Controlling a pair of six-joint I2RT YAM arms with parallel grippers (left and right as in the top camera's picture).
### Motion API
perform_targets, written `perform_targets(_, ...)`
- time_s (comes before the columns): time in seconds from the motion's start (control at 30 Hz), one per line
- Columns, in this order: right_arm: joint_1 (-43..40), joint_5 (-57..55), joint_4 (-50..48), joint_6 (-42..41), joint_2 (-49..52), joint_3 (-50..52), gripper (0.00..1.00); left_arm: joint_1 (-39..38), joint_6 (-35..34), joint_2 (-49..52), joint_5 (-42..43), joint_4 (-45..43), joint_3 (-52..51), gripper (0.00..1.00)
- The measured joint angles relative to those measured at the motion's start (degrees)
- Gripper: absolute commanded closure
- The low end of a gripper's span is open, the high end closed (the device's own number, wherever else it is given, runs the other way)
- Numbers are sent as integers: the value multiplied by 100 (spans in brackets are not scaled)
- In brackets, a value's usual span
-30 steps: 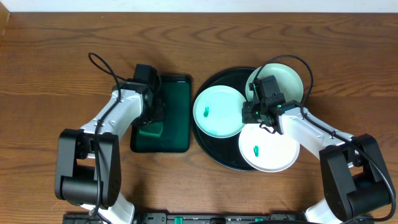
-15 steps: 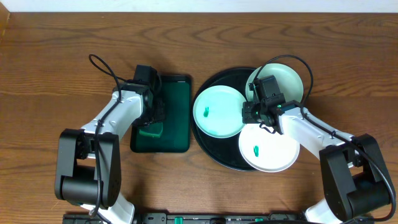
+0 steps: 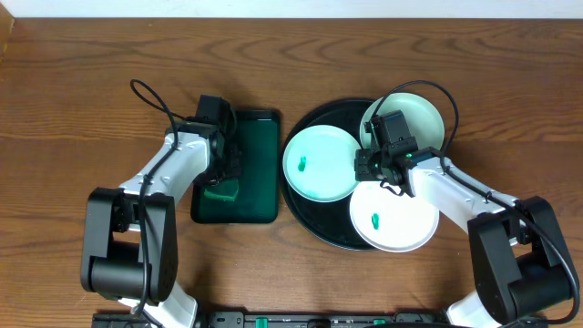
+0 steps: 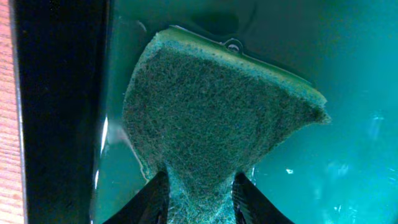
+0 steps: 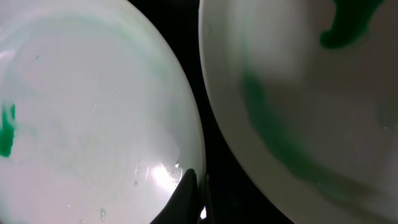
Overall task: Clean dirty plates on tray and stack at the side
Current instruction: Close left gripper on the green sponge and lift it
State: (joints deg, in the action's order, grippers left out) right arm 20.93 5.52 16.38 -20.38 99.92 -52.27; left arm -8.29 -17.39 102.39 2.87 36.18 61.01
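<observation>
Three plates lie on the round black tray: a mint one at the left, one at the back right, and a white one nearest me. The left and near plates carry green smears. My right gripper is between them, shut on the rim of the white plate. The mint plate lies just left of that gripper. My left gripper is down in the dark green tray, shut on a green sponge that bunches between its fingers.
The dark green rectangular tray sits just left of the black tray, their edges almost touching. Brown wooden table surrounds both. A cable loops above each arm. The back-right plate is partly covered by my right wrist.
</observation>
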Motion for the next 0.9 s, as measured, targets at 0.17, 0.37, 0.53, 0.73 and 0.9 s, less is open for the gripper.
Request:
perform_targets(0.17,0,0,4,0,0,0,94,0,0,0,0,-46,-33,66)
perform_targets(0.37,0,0,7,-2,0,0,96,0,-20,-7,2,-243,-170,93)
perform_targets(0.53,0,2,4,-2,0,0,99,33,-33,-31,138,-243,-179,93)
perform_targets(0.73,0,2,15,-7,0,0,99,37,-35,-459,452,-11,-208,93)
perform_targets(0.9,0,4,28,-9,0,0,91,22,-31,-1659,601,107,-227,93)
